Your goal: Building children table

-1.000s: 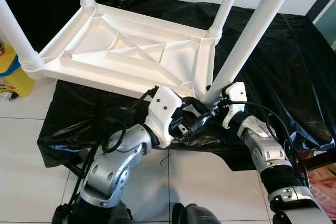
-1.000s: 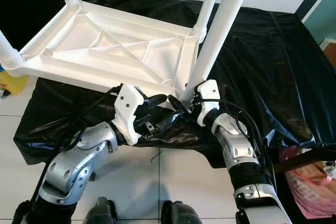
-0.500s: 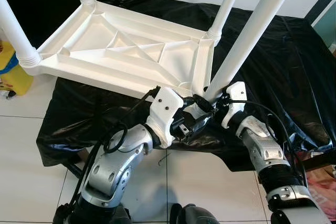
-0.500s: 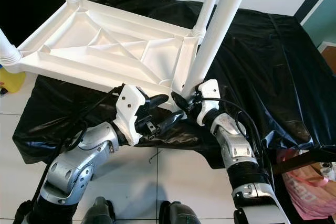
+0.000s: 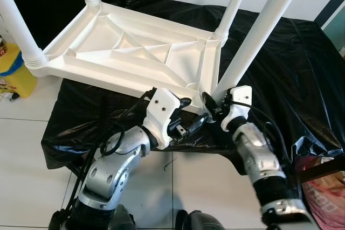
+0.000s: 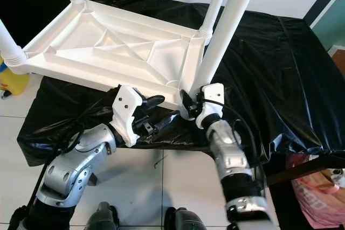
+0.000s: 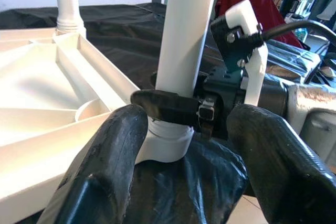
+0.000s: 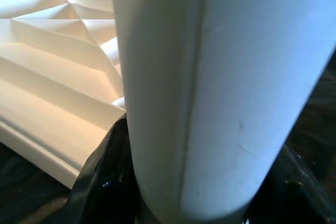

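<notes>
A white plastic children's table (image 5: 129, 52) lies upside down on a desk covered with black sheeting (image 5: 280, 68). Three legs stand in its corners. The right claw (image 5: 209, 102) is clamped around the base of the fourth leg (image 5: 253, 41), which leans at the near corner. Seen from the left wrist, one black finger (image 7: 163, 106) wraps the leg just above its socket. The right wrist camera has the leg pressed close against the lens. The left claw (image 5: 191, 116) hangs open just beside that corner, holding nothing. A yellow container (image 5: 13, 74) sits on the floor.
</notes>
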Controlling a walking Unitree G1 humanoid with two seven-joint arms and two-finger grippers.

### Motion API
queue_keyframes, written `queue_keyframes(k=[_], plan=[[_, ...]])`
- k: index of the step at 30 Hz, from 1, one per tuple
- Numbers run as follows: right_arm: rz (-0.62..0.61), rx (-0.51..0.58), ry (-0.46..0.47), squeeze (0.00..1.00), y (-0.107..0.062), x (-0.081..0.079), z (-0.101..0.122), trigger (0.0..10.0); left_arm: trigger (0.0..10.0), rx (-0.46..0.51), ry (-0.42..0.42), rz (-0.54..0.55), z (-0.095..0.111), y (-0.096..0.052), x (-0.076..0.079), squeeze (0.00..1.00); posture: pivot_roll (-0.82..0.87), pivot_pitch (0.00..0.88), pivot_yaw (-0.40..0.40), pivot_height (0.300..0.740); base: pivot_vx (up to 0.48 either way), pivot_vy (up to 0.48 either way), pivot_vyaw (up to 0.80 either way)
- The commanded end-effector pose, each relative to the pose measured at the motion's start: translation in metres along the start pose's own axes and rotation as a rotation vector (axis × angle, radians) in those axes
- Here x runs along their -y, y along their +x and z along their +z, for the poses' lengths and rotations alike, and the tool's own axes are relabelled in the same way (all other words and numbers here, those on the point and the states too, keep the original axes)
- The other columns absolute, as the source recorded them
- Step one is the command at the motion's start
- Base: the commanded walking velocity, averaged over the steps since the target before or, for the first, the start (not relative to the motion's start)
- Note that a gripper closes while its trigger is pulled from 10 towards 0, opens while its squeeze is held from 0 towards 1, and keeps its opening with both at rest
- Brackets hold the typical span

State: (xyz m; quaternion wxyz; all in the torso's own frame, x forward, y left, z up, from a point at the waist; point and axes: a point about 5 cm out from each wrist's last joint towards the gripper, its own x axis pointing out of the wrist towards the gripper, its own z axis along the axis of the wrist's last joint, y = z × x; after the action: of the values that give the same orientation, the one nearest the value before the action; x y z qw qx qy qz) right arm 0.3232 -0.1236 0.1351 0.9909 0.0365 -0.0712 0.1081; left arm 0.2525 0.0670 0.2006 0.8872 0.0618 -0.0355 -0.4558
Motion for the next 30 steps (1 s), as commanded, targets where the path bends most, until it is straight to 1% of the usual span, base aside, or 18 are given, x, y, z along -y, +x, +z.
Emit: queue_keyframes(k=[1, 4, 6, 7, 8, 9, 10, 12, 18, 24, 25, 26, 27, 28, 29, 30], plan=[[-0.082, -0.099, -0.047, 0.0, -0.01, 0.009, -0.021, 10.0, 10.0, 0.001, 0.007, -0.023, -0.001, 0.004, 0.002, 0.0, 0.12, 0.131, -0.126, 0.74, 0.0, 0.0, 0.0], [-0.171, -0.096, -0.043, 0.0, -0.012, 0.008, -0.022, 10.0, 10.0, 0.003, 0.008, -0.036, -0.001, 0.005, 0.003, 0.0, 0.12, 0.128, -0.118, 0.74, 0.0, 0.0, 0.0], [-0.171, -0.096, -0.043, 0.0, -0.012, 0.008, -0.022, 10.0, 10.0, 0.003, 0.008, -0.036, -0.001, 0.005, 0.003, 0.0, 0.12, 0.128, -0.118, 0.74, 0.0, 0.0, 0.0], [-0.21, -0.092, -0.041, 0.0, -0.012, 0.008, -0.022, 10.0, 10.0, 0.004, 0.007, -0.041, -0.002, 0.006, 0.003, 0.0, 0.11, 0.124, -0.115, 0.74, 0.0, 0.0, 0.0], [-0.21, -0.092, -0.041, 0.0, -0.012, 0.008, -0.022, 10.0, 10.0, 0.004, 0.007, -0.041, -0.002, 0.006, 0.003, 0.0, 0.11, 0.124, -0.115, 0.74, 0.0, 0.0, 0.0], [-0.233, -0.093, -0.031, 0.0, -0.012, 0.005, -0.023, 10.0, 10.0, 0.004, 0.006, -0.049, -0.002, 0.006, 0.004, 0.0, 0.11, 0.123, -0.106, 0.74, 0.0, 0.0, 0.0], [-0.234, -0.087, -0.03, 0.0, -0.012, 0.001, -0.022, 10.0, 10.0, 0.004, 0.004, -0.055, -0.003, 0.006, 0.004, 0.0, 0.1, 0.121, -0.098, 0.74, 0.0, 0.0, 0.0], [-0.237, -0.077, -0.032, 0.0, -0.013, -0.002, -0.021, 10.0, 10.0, 0.004, 0.004, -0.062, -0.003, 0.005, 0.004, 0.0, 0.1, 0.12, -0.088, 0.74, 0.0, 0.0, 0.0], [-0.257, -0.048, -0.061, 0.0, -0.018, -0.002, -0.017, 10.0, 10.0, 0.004, 0.01, -0.071, -0.004, 0.005, 0.002, 0.0, 0.09, 0.117, -0.071, 0.74, 0.0, 0.0, 0.0], [-0.239, -0.017, -0.074, 0.0, -0.018, -0.002, -0.01, 10.0, 10.0, 0.008, 0.015, -0.075, -0.004, 0.004, 0.002, 0.0, 0.08, 0.12, -0.068, 0.74, 0.0, 0.0, 0.0], [-0.222, -0.005, -0.082, 0.58, -0.018, -0.002, -0.008, 10.0, 10.0, 0.01, 0.021, -0.07, -0.005, 0.004, 0.001, 0.0, 0.07, 0.118, -0.07, 0.74, 0.0, 0.0, 0.0], [-0.222, -0.005, -0.082, 0.58, -0.018, -0.002, -0.008, 10.0, 10.0, 0.01, 0.021, -0.07, -0.005, 0.004, 0.001, 0.0, 0.07, 0.118, -0.07, 0.74, 0.0, 0.0, 0.0], [-0.2, 0.005, -0.087, 0.86, -0.018, -0.001, -0.005, 10.0, 10.0, 0.013, 0.024, -0.068, -0.005, 0.003, 0.001, 0.0, 0.07, 0.115, -0.074, 0.74, 0.0, 0.0, 0.0], [-0.2, 0.005, -0.087, 0.86, -0.018, -0.001, -0.005, 10.0, 10.0, 0.013, 0.024, -0.068, -0.005, 0.003, 0.001, 0.0, 0.07, 0.115, -0.074, 0.74, 0.0, 0.0, 0.0], [-0.171, 0.011, -0.092, 1.0, -0.018, 0.001, -0.003, 10.0, 10.0, 0.014, 0.027, -0.066, -0.006, 0.002, 0.001, 0.0, 0.07, 0.115, -0.081, 0.74, 0.0, 0.0, 0.0], [-0.171, 0.011, -0.092, 1.0, -0.018, 0.001, -0.003, 10.0, 10.0, 0.014, 0.027, -0.066, -0.006, 0.002, 0.001, 0.0, 0.07, 0.115, -0.081, 0.74, 0.0, 0.0, 0.0]])
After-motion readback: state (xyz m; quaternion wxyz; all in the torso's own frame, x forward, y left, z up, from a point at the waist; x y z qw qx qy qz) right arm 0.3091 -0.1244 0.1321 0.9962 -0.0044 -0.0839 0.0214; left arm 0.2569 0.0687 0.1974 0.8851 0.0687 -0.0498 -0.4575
